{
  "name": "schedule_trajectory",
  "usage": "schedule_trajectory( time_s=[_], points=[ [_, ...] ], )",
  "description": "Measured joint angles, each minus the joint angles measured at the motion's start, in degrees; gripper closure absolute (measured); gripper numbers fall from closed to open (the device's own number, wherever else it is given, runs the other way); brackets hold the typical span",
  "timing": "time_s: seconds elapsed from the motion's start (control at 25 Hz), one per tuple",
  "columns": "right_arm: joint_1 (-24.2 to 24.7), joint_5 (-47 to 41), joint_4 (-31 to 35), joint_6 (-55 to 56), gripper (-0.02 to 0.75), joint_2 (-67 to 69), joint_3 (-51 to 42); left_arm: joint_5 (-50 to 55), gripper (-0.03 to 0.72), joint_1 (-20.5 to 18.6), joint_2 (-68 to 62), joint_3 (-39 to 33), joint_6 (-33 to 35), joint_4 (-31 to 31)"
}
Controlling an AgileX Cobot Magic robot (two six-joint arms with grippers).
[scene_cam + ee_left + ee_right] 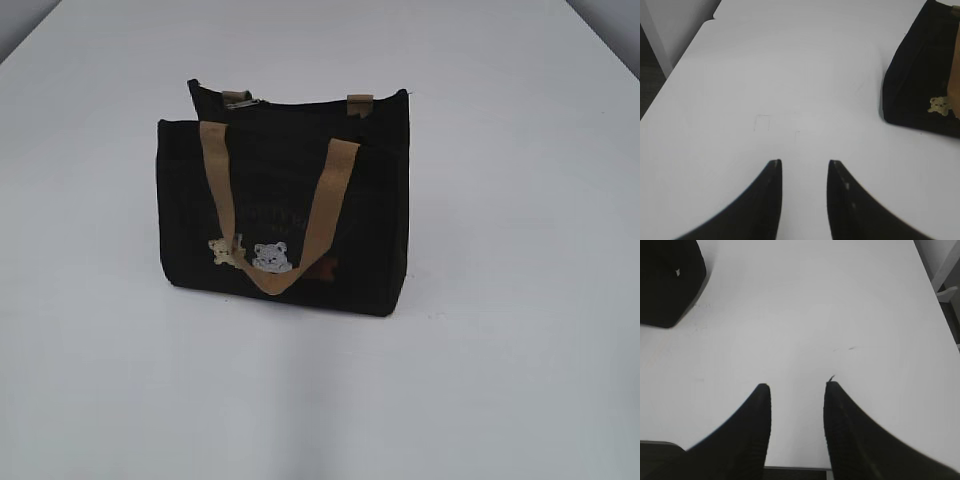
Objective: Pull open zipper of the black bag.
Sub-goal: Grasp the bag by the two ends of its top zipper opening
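A: Black bag (290,215) standing upright mid-desk (500,400), boxy, front panel toward the exterior camera. Nothing touching it.

B: Front tan handle (275,215) flopped down over the front panel, looping low across the small bear pictures (255,255). Faint lettering just above them, too dim to read.

A: Zipper (300,103) running along the top edge at the back. Something small and silvery near its left end, by the rear strap tab (237,98); probably the pull, though too small to be sure. Open or closed along its length? Cannot tell from here.

B: Over to the left hand (805,165). Two dark fingers (771,195) spread apart, bare white desk showing between them, gripping nothing.

A: Bag's corner visible at the right edge of that wrist view, one tan bear peeking out. Well apart from the fingertips.

B: Right hand (796,387) much the same: fingers parted, empty, hanging over plain desk.

A: Bag's rounded dark end at the top left of the right wrist view, again well clear of the hand. A few faint marks (845,348) on the desk surface ahead of the fingers.

B: Neither arm showing in the exterior view. Bag sitting alone, between the two hands.
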State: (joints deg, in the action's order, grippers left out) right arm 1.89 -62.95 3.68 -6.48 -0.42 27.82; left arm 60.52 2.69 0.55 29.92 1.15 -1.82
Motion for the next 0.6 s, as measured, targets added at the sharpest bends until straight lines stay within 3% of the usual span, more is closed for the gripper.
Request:
schedule_trajectory(
  time_s=[0.4,0.52,0.6],
  points=[
    [0.0,0.0,0.0,0.0,0.451,0.0,0.0,-0.1,0.452,0.0,-0.5,0.1,0.0,1.8],
    [0.0,0.0,0.0,0.0,0.451,0.0,0.0,-4.6,0.452,0.0,-7.1,1.0,2.7,11.2],
    [0.0,0.0,0.0,0.0,0.451,0.0,0.0,-14.6,0.445,0.0,-14.3,1.2,9.5,19.3]
  ],
)
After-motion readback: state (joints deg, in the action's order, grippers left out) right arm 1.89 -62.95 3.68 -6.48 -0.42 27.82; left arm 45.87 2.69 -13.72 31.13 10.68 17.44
